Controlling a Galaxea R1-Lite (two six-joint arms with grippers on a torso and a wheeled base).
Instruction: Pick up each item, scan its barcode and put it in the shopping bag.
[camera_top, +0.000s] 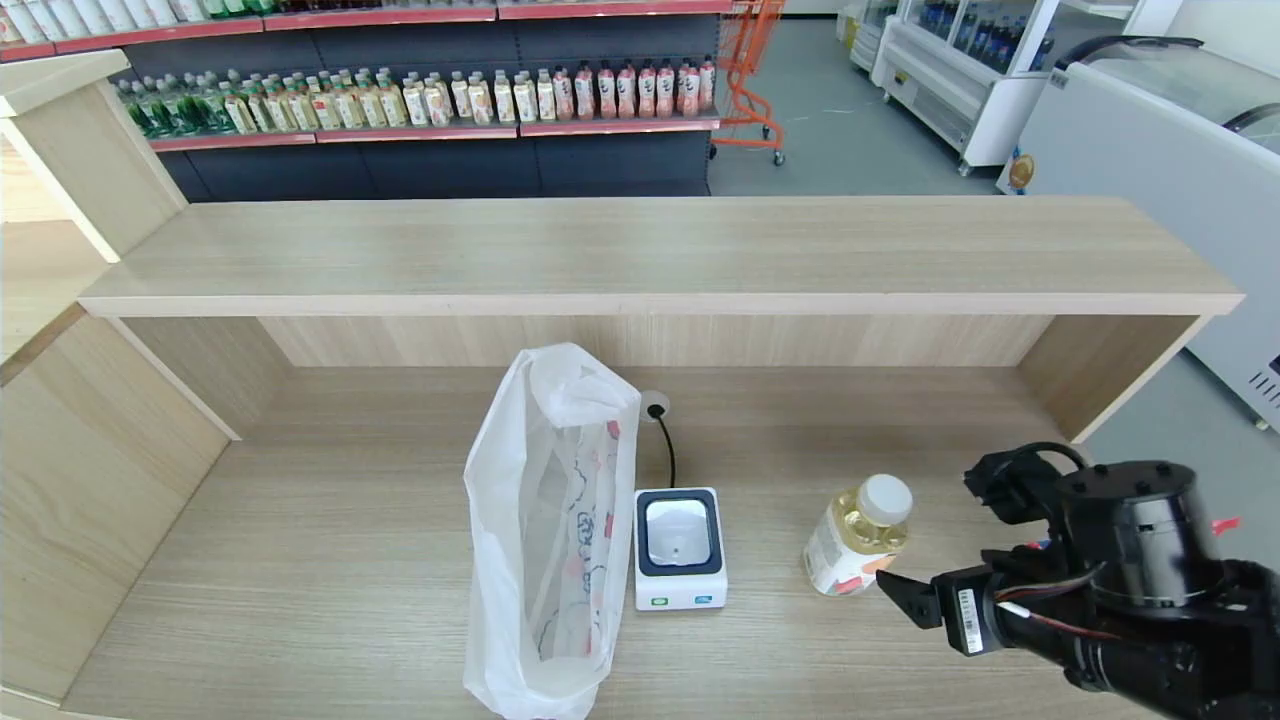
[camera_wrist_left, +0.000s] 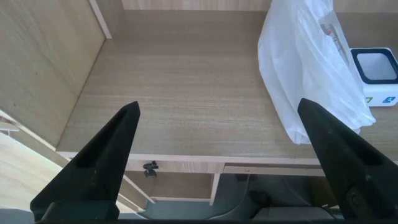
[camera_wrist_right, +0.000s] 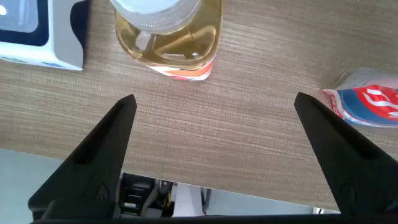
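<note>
Our right gripper (camera_wrist_right: 214, 98) sits in the lower right of the head view. Its two black, wedge-shaped fingers are spread wide and hold nothing. Just ahead of them the bottle (camera_top: 855, 540) stands upright on the counter (camera_top: 350, 560), to the right of centre. It is clear, squat plastic with rounded shoulders, filled with pale yellow liquid and closed by a ribbed white cap. A white and orange label wraps its lower half. From the wrist camera we see the bottle beyond the fingertips, not between them.

Our left gripper (camera_wrist_left: 219, 104) is also parted and empty, its matte black fingers above the counter's near edge.

Near the middle of the head view sits the scanner (camera_top: 680, 548), a small white box with rounded corners. It has a dark blue frame around a glossy window, and a thin black cable (camera_top: 668, 450) runs from it towards the back. Just beside it, on its left, the shopping bag (camera_top: 550, 530) stands upright. It is thin, crinkled, translucent white film, and pinkish print shows through it.

A crumpled packet (camera_wrist_right: 364, 102) with red and blue print lies on the counter near one right finger. The counter is pale wood-grain laminate, boxed in by matching side panels and a raised ledge.
</note>
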